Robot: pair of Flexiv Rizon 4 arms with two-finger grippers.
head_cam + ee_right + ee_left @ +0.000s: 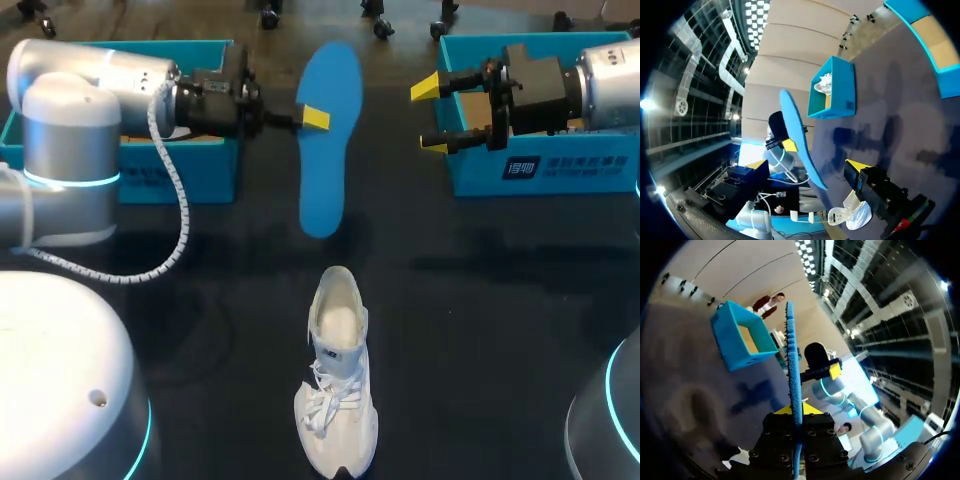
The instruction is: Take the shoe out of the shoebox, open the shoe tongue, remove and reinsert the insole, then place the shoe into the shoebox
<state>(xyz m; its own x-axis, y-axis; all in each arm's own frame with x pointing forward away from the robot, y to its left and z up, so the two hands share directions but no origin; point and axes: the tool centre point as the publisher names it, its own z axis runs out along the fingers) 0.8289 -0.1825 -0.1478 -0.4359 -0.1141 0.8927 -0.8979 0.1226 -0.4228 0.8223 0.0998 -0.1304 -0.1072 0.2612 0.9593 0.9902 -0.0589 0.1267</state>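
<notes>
The blue insole [325,140] hangs in the air above the table's far middle, roughly flat, with my left gripper [313,118] shut on its side. In the left wrist view the insole [792,360] runs edge-on out from between the left gripper's [797,414] fingers. The white shoe [338,400] stands upright on the dark table near the front, laces toward me, its mouth wide and pale inside. My right gripper [432,116] hangs open over the right shoebox [540,170], holding nothing, a short way right of the insole. In the right wrist view the insole [800,145] and the shoe [852,212] lie ahead of the right gripper [807,165].
A second blue shoebox [180,170] stands at the back left under my left arm; in the right wrist view that box [832,90] holds something white. Dark bare tabletop [470,330] lies around the shoe.
</notes>
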